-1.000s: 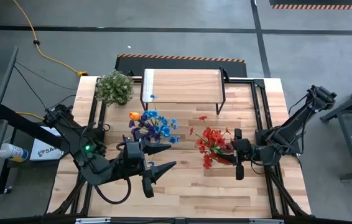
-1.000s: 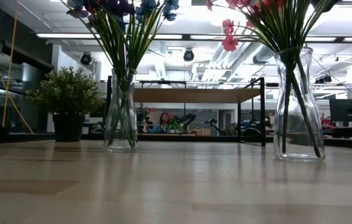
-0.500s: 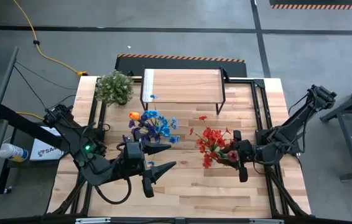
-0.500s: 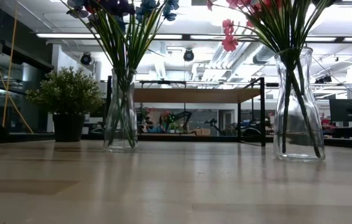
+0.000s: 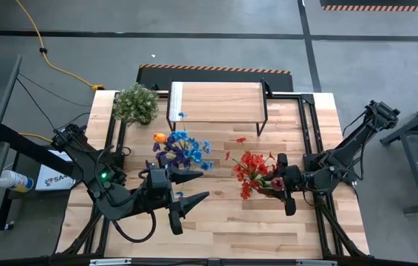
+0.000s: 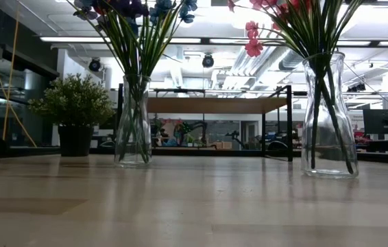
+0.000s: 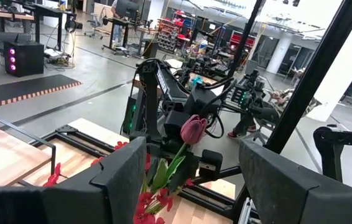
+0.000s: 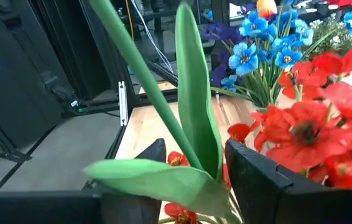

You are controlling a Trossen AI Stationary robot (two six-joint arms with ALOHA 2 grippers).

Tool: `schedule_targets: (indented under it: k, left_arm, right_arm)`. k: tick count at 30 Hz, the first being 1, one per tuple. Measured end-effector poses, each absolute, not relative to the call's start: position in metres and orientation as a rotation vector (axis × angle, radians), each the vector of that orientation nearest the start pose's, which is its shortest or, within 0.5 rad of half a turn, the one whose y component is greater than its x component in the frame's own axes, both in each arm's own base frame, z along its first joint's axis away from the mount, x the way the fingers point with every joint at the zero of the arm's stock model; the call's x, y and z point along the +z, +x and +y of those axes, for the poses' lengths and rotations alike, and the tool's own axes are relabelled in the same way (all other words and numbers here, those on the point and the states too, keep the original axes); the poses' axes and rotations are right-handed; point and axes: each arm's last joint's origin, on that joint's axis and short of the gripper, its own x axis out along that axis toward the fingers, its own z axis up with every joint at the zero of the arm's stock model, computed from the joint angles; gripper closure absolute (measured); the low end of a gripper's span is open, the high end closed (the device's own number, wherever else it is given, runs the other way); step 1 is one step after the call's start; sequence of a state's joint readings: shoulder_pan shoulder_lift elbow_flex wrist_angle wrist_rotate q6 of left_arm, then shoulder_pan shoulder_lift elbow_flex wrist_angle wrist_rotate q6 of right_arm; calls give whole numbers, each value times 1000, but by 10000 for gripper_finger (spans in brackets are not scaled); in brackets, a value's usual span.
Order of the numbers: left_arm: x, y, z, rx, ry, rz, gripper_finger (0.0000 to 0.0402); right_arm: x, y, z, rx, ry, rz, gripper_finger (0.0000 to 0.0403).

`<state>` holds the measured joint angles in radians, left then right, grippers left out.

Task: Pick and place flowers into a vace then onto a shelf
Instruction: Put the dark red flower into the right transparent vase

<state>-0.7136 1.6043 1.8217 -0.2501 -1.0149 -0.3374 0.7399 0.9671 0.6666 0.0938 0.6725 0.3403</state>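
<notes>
While both glass vases (image 6: 134, 120) hold flowers (image 5: 183, 149), shelf (image 5: 214, 103) stands bare.

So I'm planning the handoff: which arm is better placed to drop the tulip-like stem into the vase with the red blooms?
The right. Its gripper is part open around the green stem, right beside the red-flower vase. The left gripper is open, in front of the blue bouquet.

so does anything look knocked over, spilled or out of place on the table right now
Nothing is tipped or spilled. Both glass vases, the blue bunch's and the red bunch's, stand upright on the table, not on the shelf, whose top is nearly bare. The right gripper is part open around a pink-budded flower stem beside the red bunch.
</notes>
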Motion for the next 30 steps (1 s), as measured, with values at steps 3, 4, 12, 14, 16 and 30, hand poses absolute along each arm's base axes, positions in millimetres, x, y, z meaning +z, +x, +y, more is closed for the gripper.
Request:
schedule_targets:
  k: [3, 4, 12, 14, 16, 30]
  left_arm:
    - [476, 272, -203, 302, -310, -30, 115]
    - [476, 272, -203, 302, -310, -30, 115]
    - [476, 272, -203, 302, -310, -30, 115]
    - [476, 272, -203, 302, -310, -30, 115]
    - [476, 272, -203, 302, -310, -30, 115]
    - [476, 272, -202, 327, -305, -30, 115]
  right_arm:
    - [290, 165, 127, 42, 212, 154, 244]
    - [291, 165, 126, 43, 215, 150, 243]
    - [299, 159, 120, 49, 227, 118, 243]
    - [300, 158, 119, 52, 220, 112, 246]
    - [302, 156, 118, 54, 224, 104, 248]
    - [312, 148, 111, 74, 260, 65, 286]
